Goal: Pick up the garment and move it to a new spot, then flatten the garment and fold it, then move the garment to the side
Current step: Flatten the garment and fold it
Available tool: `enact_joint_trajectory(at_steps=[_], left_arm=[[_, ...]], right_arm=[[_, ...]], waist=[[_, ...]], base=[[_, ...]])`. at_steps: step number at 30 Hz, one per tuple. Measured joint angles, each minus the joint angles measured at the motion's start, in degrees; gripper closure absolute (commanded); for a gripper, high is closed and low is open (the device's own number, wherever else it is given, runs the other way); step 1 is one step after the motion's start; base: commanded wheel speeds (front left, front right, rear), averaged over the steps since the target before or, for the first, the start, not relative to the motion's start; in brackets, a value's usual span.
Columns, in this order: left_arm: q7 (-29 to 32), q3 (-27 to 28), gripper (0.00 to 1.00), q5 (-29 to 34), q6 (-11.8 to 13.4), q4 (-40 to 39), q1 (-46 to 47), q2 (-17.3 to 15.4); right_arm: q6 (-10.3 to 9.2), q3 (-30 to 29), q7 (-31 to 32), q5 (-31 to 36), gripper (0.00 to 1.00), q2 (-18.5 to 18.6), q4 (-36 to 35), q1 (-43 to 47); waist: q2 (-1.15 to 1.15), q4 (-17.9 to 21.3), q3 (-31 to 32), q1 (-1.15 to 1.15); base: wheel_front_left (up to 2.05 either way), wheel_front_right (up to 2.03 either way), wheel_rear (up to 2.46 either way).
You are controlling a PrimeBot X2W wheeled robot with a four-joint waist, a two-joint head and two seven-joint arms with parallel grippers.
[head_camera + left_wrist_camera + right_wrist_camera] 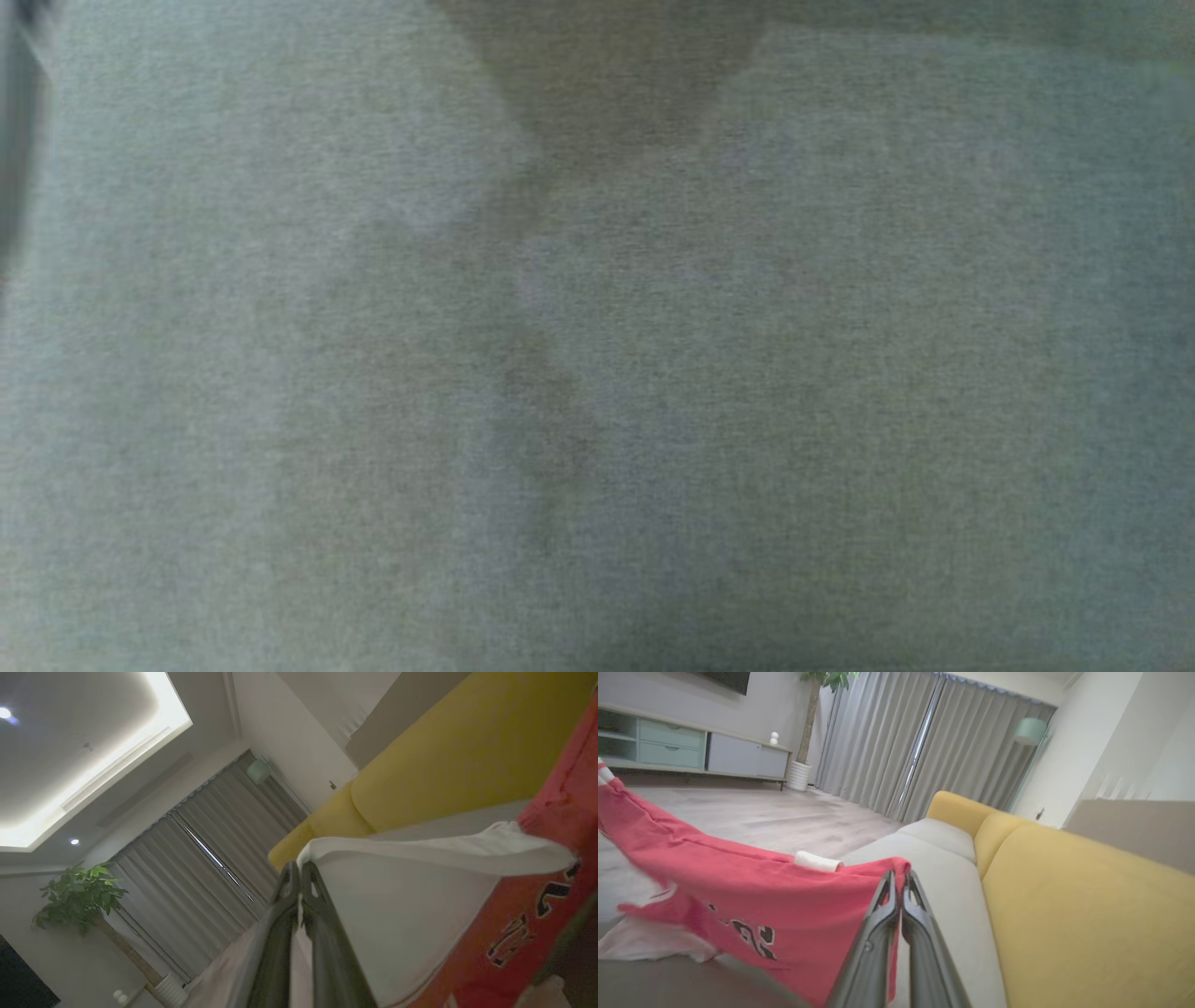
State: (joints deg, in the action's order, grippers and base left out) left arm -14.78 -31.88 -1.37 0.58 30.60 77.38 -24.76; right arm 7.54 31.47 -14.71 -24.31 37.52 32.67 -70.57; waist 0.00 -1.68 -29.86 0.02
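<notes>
Right wrist view shows the right pincer (900, 877) clenched on the red jersey (761, 896), apparently mid-carry; next likely spreading it flat on the sofa (1064, 905) ahead.

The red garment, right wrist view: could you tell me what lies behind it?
Behind the garment: pale floor, a low cabinet and grey curtains. The floor directly behind the cloth is hidden.

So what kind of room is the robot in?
Most likely a living room at home: a yellow sofa, long grey curtains, and a low cabinet beside a potted plant.
</notes>
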Motion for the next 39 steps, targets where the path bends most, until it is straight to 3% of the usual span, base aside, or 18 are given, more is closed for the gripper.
enact_joint_trajectory(at_steps=[5,13,18,22,28,39], left_arm=[[0.0,-1.3,1.0,-1.9,1.3,-5.9,-13.2,-2.2],[0.1,-1.4,1.0,-7.1,3.4,-16.3,-35.8,-8.2],[3.7,-1.9,1.0,-10.9,7.4,-25.4,-53.5,-11.2],[5.8,-3.2,1.0,-12.6,10.3,-30.7,-62.7,-11.6],[7.7,-4.9,1.0,-14.8,13.6,-34.9,-72.1,-11.5],[11.0,-5.9,1.0,-17.9,14.2,-38.1,-78.0,-11.9]], right_arm=[[0.0,-2.5,0.0,-1.8,1.0,0.6,-1.8,10.0],[0.0,-9.0,0.0,-4.6,1.0,0.9,-6.8,29.8],[0.0,-10.2,0.0,-5.0,1.0,0.7,-9.3,41.6],[0.0,-11.2,0.0,-5.0,1.0,0.6,-10.7,47.5],[0.0,-12.8,0.0,-5.0,1.0,0.6,-12.6,54.2],[0.0,-13.8,0.0,-4.4,1.0,-0.5,-14.5,63.0]], waist=[[0.01,-0.8,2.1,-0.03],[0.01,-0.9,9.0,-0.04],[0.01,-0.4,13.9,-0.04],[0.01,0.1,16.3,-0.04],[0.01,0.6,18.0,-0.03],[0.01,0.9,19.6,-0.03]], base=[[0.0,0.0,0.0],[0.0,0.0,0.0],[0.0,0.0,0.0],[0.0,0.0,0.0],[0.0,0.0,0.0],[0.0,0.0,0.0]])
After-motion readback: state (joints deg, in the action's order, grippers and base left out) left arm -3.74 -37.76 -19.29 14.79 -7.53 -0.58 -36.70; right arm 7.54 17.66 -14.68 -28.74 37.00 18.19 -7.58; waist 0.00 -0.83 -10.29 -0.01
